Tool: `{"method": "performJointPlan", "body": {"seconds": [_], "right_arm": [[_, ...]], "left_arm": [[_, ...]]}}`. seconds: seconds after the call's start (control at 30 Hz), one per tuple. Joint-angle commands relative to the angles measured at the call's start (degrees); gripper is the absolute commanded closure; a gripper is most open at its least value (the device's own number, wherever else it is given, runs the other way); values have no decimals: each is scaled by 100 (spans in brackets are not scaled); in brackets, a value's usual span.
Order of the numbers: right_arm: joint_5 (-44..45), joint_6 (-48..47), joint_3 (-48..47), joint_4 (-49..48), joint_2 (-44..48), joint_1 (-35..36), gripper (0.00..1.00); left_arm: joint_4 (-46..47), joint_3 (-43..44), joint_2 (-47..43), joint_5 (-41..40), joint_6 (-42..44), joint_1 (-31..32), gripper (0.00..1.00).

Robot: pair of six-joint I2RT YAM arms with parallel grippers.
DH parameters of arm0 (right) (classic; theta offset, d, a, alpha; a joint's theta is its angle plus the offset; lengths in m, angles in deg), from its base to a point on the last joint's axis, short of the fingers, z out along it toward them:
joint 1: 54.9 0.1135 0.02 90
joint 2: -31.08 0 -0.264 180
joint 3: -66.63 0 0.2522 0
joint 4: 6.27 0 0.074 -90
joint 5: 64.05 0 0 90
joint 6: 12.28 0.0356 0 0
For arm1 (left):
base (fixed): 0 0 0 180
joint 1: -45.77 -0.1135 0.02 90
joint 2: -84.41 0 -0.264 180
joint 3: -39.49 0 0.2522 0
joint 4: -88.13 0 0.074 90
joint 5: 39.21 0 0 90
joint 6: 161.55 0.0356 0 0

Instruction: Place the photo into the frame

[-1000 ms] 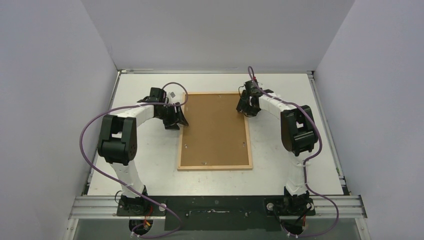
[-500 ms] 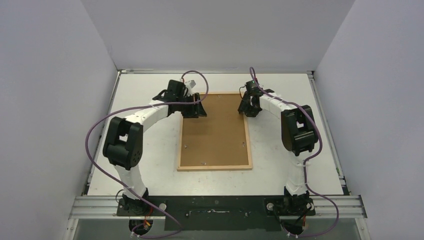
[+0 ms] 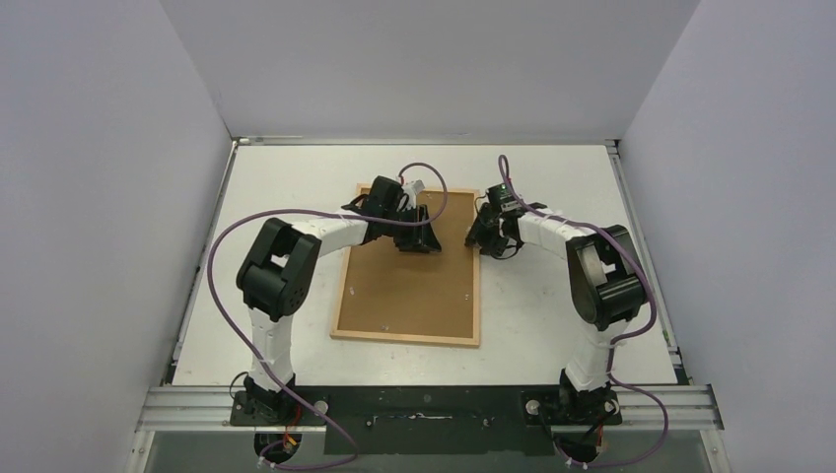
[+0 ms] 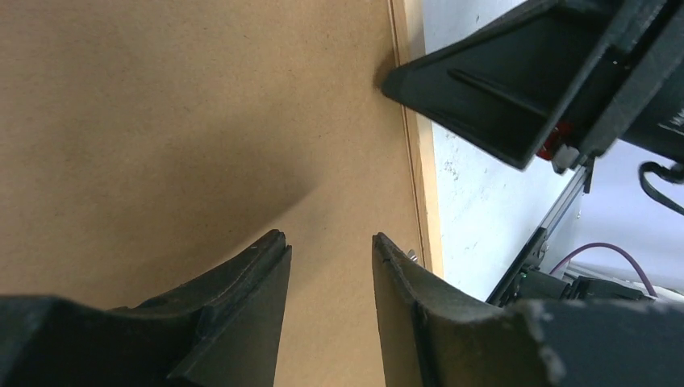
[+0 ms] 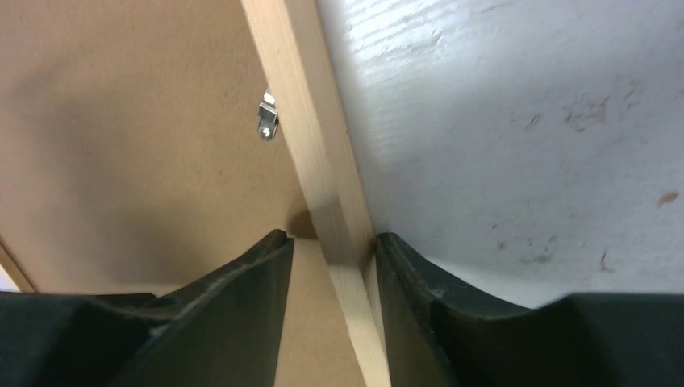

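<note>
The frame [image 3: 404, 339] lies face down on the white table, its brown backing board [image 3: 409, 291] facing up. The photo is out of view. My left gripper [image 3: 426, 239] hovers over the board's far part, open and empty; the left wrist view shows its fingertips [image 4: 331, 242] apart above bare board [image 4: 161, 121]. My right gripper [image 3: 483, 236] straddles the frame's right bar [image 5: 310, 121] near the far right corner. In the right wrist view its jaws [image 5: 331, 242] are open: the right finger touches the bar, the left finger stands apart over the board.
A small metal clip [image 5: 267, 117] sits on the board beside the right bar. The right gripper's body [image 4: 484, 89] shows close by in the left wrist view. Grey walls enclose the table on three sides; a metal rail [image 3: 424, 404] runs along the near edge.
My left arm swung right from the frame's left edge to over the board's far part. The frame slid left and turned slightly. My right gripper stayed at the right bar.
</note>
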Motion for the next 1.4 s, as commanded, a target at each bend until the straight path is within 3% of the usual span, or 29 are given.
{"method": "performJointPlan", "body": {"seconds": [0.0,0.3,0.67,1.13,1.2,1.37], "right_arm": [[46,69,-85,25,466,97,52],[1041,-361,-1263,750,-75,-19,47],[1184,-312,-1631,712,-715,55,47],[1309,-162,-1770,747,-1114,210,48],[1346,-189,-1772,807,-1116,226,51],[1306,-248,-1664,814,-1051,227,72]], "left_arm": [[428,253,176,46,-41,142,60],[1251,443,702,366,-450,208,69],[38,548,927,-323,-266,318,72],[-115,584,987,-108,-223,340,72],[-92,592,971,-51,-236,338,72],[-45,601,959,-18,-243,341,72]]}}
